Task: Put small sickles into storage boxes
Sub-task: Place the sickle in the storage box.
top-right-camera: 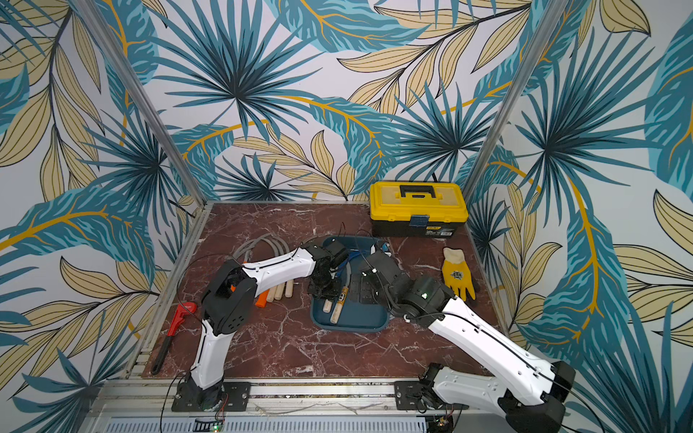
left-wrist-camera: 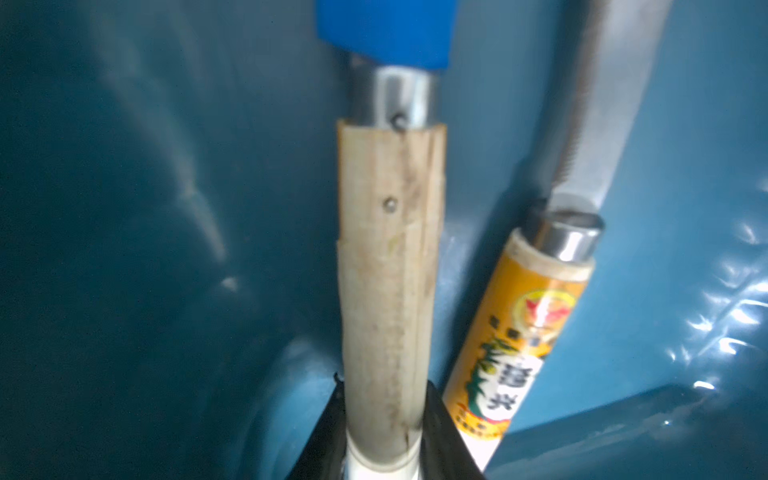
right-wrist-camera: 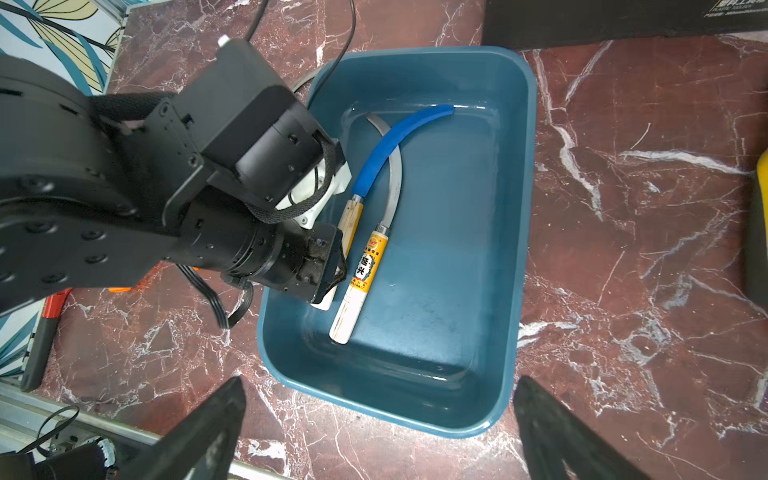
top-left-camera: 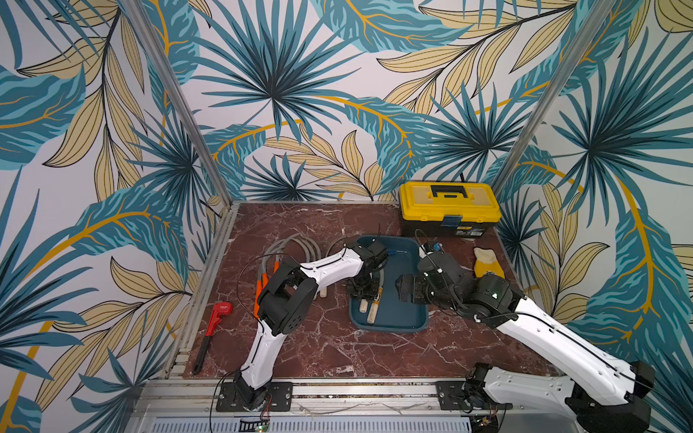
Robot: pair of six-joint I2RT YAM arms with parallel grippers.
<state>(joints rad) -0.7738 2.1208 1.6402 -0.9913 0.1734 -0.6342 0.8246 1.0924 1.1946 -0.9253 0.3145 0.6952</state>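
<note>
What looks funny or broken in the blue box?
The blue sickle has a wooden handle that looks split lengthwise, near its metal collar. Its blade lies crossed over the grey sickle in the box.

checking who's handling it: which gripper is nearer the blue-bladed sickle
Left. The left gripper is down in the tray, jaws either side of the wooden handle of the blue-bladed sickle; the right gripper hangs open above the tray, clear of it.

A sickle handle [right-wrist-camera: 345, 322] wears a yellow label [left-wrist-camera: 515, 353] — black Chinese characters, red emblem — the large characters readable.
</note>
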